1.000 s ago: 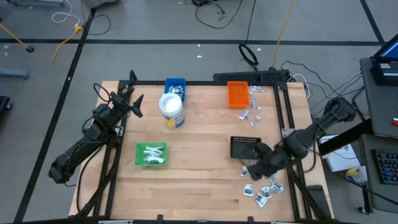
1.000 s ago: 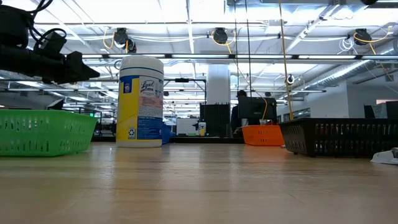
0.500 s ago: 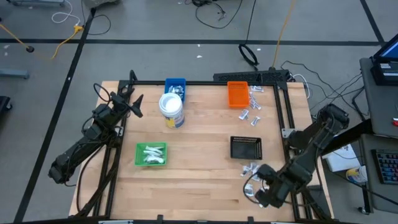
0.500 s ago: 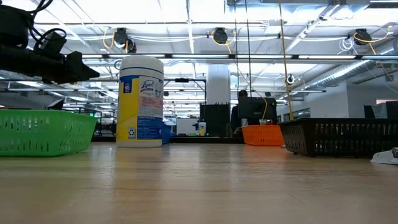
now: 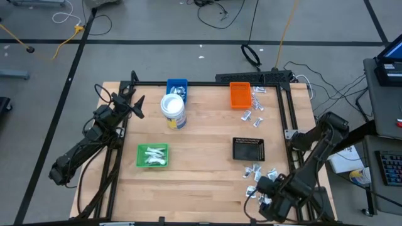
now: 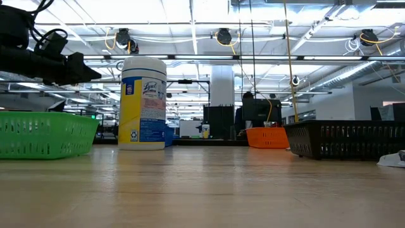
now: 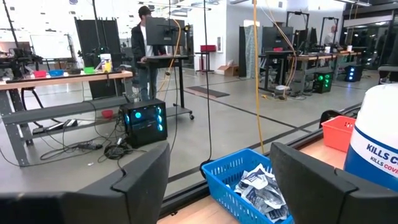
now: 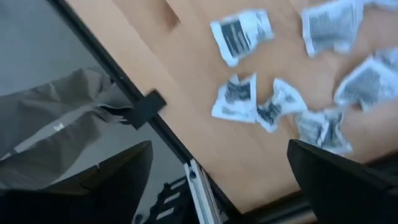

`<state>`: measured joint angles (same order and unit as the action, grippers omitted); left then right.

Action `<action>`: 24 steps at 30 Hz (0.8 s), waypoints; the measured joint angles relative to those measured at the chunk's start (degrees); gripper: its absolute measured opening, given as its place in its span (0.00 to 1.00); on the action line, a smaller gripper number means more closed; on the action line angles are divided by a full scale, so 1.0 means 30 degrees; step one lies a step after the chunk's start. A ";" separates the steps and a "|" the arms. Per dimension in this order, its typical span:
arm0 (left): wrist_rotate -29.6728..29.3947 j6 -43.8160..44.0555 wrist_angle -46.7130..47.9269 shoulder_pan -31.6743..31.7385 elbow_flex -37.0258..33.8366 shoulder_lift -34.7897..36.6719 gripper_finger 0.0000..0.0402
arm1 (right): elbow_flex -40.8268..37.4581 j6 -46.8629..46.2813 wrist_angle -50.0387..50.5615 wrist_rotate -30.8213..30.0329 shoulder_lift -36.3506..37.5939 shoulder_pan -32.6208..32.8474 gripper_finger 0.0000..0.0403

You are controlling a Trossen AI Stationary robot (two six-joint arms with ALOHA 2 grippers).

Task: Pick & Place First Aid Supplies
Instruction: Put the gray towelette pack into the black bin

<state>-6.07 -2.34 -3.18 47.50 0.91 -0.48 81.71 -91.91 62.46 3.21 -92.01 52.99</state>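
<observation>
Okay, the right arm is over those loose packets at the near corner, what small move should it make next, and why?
Probably lower the right gripper onto one of the loose packets. Its fingers stand open and empty, the packets lie scattered on the table just beyond them, and the left gripper waits at the far-left edge.

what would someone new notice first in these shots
Probably the tall white tub with its blue and yellow label, standing upright toward the table's far side beside the blue tray. Next, the loose white packets at the near right corner, where the right end effector hangs open by the table's edge.
</observation>
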 joint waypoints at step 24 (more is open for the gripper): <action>0.0000 0.0003 0.0000 -0.0003 0.0000 -0.0001 0.72 | -0.4648 -0.9059 -0.3545 -0.0010 -0.1492 0.0619 0.64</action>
<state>-6.07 -2.33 -3.18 47.49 0.91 -0.49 67.77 -119.08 51.83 3.18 -96.49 54.85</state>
